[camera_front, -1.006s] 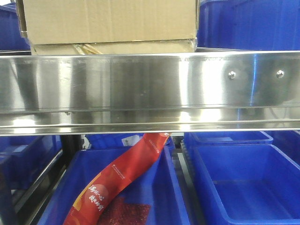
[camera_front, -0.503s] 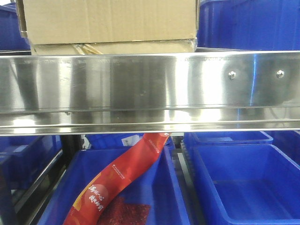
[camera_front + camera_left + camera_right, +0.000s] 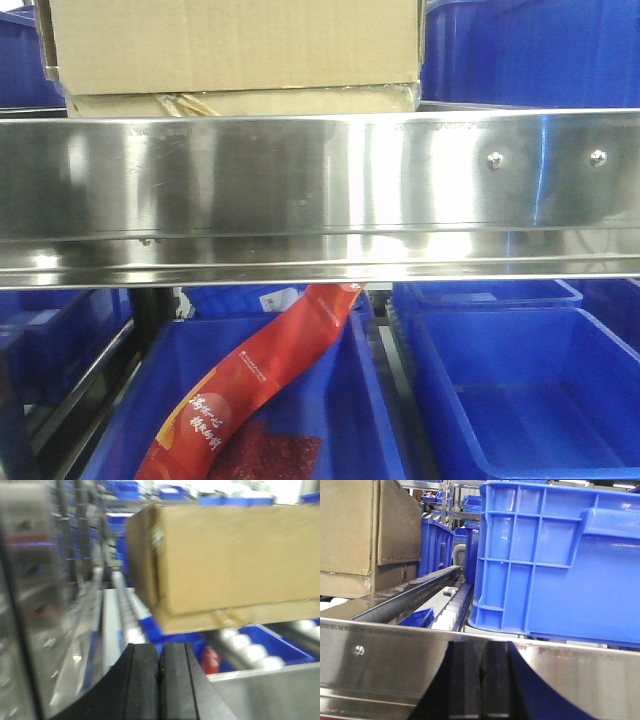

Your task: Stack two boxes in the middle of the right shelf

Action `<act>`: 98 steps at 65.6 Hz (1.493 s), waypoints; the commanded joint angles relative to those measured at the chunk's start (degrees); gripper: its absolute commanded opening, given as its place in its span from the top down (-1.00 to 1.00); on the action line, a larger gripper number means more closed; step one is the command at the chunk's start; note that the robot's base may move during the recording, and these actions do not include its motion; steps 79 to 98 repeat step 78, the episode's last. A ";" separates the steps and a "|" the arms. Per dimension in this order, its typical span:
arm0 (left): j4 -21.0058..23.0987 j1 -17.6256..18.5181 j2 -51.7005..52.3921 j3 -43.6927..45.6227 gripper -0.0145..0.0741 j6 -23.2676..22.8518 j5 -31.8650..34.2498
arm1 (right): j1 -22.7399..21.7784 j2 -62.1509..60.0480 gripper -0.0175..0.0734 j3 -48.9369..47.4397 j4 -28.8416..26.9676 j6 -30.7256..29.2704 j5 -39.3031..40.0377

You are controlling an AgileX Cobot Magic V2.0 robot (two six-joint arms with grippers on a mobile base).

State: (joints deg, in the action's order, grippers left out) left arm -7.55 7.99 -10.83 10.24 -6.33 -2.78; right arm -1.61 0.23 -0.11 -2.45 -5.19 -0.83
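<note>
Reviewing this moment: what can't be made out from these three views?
- Box tops: the upper box is cut off by the top edge in the front view, so its height is unknown.
- Lower box: only a thin strip shows above the shelf rail.
- Left wrist view: motion blur hides box detail and the rollers.
- Right bin: its contents are hidden by its wall.
- Both grippers: jaws shut, holding nothing.
</note>
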 commanded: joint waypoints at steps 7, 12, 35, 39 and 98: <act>3.11 -5.02 9.40 -7.64 0.90 0.72 4.38 | -0.23 -0.23 0.97 0.11 -0.26 0.08 1.40; 3.11 -7.05 10.83 -9.69 0.90 0.72 4.26 | -0.23 -0.23 0.97 0.11 -0.26 0.08 1.40; 3.23 -9.28 10.83 -10.24 0.90 0.72 5.61 | -0.23 -0.23 0.97 0.11 -0.26 0.08 1.40; 3.23 -9.28 10.83 -10.24 0.90 0.72 5.61 | -0.23 -0.23 0.97 0.11 -0.26 0.08 1.40; 3.23 -9.28 10.83 -10.24 0.90 0.72 5.61 | -0.23 -0.23 0.97 0.11 -0.26 0.08 1.40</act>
